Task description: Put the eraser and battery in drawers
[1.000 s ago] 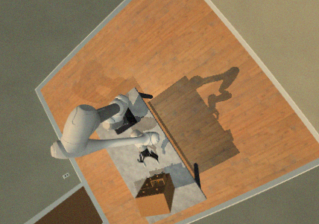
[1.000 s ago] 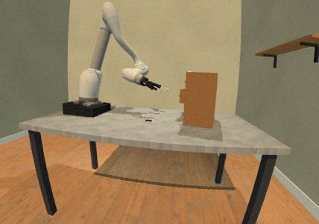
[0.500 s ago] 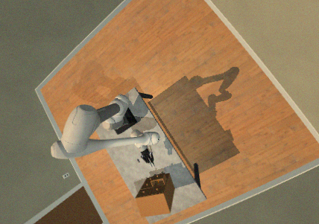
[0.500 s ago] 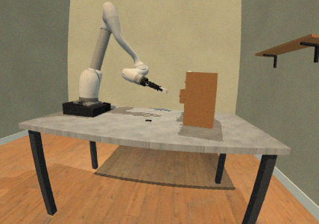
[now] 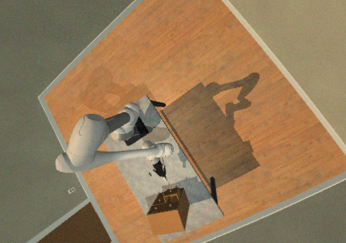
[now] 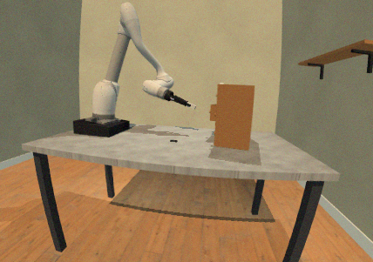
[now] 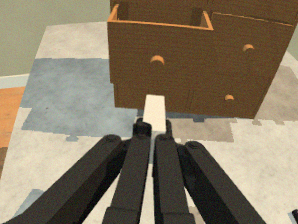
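The arm (image 5: pixel 121 154) (image 6: pixel 145 53) reaches out over the bench (image 5: pixel 135 178) (image 6: pixel 174 157) from its black base (image 5: pixel 129 142) (image 6: pixel 87 127), which lies toward eleven o'clock from the jaws in the top view. The jaws are narrow, brought right together with nothing held between them; their pale fingertips meet in the wrist view. They hang above the bench, apart from the small chest (image 5: pixel 166 222) (image 6: pixel 235 117) (image 7: pixel 220 82), which stands upright at about six o'clock from them in the top view and toward three o'clock in the exterior one. Its left middle drawer (image 7: pixel 150 42) stands out from the front, its orange rim showing at twelve o'clock in the wrist view and its round knob (image 7: pixel 157 60) facing the jaws. The right middle knob (image 7: pixel 248 47) sits toward one o'clock, on a drawer that looks pushed in, with a lower knob (image 7: pixel 229 98) beneath it. A small dark item (image 5: pixel 150 174) (image 6: pixel 173 141) (image 7: pixel 295 216) lies on the bench, near nine o'clock from the jaws seen from the top; whether it is the battery or the eraser I cannot tell. A tiny pale thing (image 6: pixel 221 83) shows on the chest's top edge, too small to name.
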### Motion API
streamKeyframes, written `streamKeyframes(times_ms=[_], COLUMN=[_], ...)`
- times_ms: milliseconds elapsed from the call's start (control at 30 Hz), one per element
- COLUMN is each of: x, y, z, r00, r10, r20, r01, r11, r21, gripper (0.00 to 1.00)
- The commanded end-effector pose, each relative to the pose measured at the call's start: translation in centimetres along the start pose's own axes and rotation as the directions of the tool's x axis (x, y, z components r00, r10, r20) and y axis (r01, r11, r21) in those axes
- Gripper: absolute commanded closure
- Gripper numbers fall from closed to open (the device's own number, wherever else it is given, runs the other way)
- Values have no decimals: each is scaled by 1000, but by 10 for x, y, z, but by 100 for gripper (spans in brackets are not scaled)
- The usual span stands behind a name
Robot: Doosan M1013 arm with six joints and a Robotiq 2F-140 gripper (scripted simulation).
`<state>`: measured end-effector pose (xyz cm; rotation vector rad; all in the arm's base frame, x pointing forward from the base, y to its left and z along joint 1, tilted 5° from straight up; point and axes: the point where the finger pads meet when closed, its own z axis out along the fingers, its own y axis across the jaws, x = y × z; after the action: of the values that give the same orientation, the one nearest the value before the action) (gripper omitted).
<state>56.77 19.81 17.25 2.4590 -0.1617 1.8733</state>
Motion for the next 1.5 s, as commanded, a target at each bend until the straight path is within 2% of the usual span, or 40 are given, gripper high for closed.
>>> streamKeyframes(times_ms=[0,200,700,1467], x=[0,1,3,3], y=[0,0,0,0], z=[6,16,61,66], r00=[1000,1000,1000,1000], r10=[-1,-1,-1,-1], r20=[-2,-2,-2,-2], r01=[1,1,1,1], r11=[1000,1000,1000,1000], r21=[0,0,0,0], gripper=[100,100,100,100])
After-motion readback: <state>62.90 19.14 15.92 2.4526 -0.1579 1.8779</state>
